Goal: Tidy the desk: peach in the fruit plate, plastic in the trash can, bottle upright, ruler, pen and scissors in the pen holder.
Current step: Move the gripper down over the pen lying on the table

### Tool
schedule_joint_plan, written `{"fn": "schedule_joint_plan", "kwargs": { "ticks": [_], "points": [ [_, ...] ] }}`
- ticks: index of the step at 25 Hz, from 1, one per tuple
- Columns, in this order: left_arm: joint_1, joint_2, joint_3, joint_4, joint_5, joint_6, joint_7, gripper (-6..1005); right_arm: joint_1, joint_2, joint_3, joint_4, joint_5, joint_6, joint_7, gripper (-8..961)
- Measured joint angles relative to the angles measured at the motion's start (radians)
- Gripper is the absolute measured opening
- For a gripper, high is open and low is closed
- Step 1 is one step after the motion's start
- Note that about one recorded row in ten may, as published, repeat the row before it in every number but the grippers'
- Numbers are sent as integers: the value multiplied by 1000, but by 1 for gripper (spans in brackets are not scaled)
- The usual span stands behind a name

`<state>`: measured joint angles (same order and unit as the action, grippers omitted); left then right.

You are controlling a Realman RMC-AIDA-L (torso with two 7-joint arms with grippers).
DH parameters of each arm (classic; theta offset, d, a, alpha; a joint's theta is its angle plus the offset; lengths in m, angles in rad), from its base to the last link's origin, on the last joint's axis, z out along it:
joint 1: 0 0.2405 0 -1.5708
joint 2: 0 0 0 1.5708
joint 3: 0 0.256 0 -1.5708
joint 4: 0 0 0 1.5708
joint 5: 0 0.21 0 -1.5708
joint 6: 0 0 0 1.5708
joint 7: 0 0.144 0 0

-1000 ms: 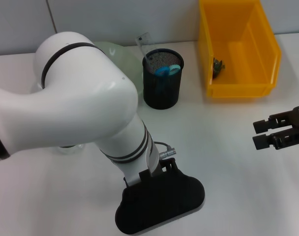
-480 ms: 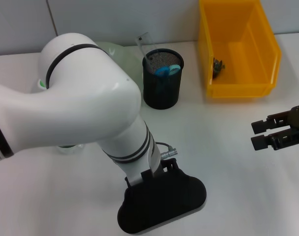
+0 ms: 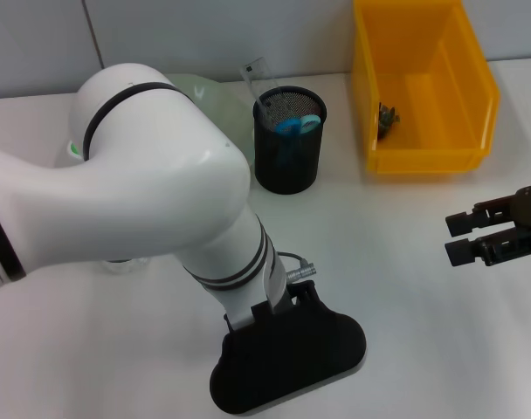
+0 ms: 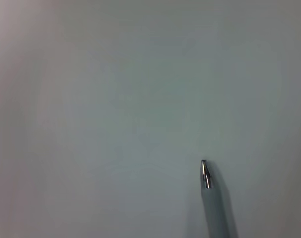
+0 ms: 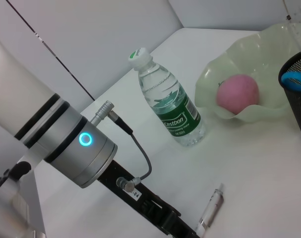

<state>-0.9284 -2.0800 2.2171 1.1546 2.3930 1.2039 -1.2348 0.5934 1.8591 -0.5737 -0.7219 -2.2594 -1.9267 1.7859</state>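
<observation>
Reaching down over the near part of the white tabletop, left arm bent at the elbow, forearm angled toward the surface, black wrist housing low above it. Left gripper hidden under that housing in head view; whether open or closed cannot be told. Pen seen in left wrist view with metal tip pointing away from the camera, close over the tabletop; same pen in right wrist view lying flat just beside the left arm's black end. Right gripper hovering at the right edge, fingers parted, holding nothing.

Water bottle standing upright, green label, cap on. Peach resting in the pale green fruit plate. Black mesh pen holder containing blue-handled scissors and clear ruler. Yellow trash can behind, small dark scrap inside.
</observation>
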Motion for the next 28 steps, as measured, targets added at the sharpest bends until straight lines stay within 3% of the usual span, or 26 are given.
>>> {"fn": "schedule_joint_plan", "kwargs": {
  "ticks": [10,28],
  "points": [
    [-13,0,2,-18,-8,-5,-3,240,0,0,0,0,4,0,-1,756],
    [-19,0,21,-21,-11,-22,-18,187,3,0,0,-1,4,-6,-6,755]
  ]
}}
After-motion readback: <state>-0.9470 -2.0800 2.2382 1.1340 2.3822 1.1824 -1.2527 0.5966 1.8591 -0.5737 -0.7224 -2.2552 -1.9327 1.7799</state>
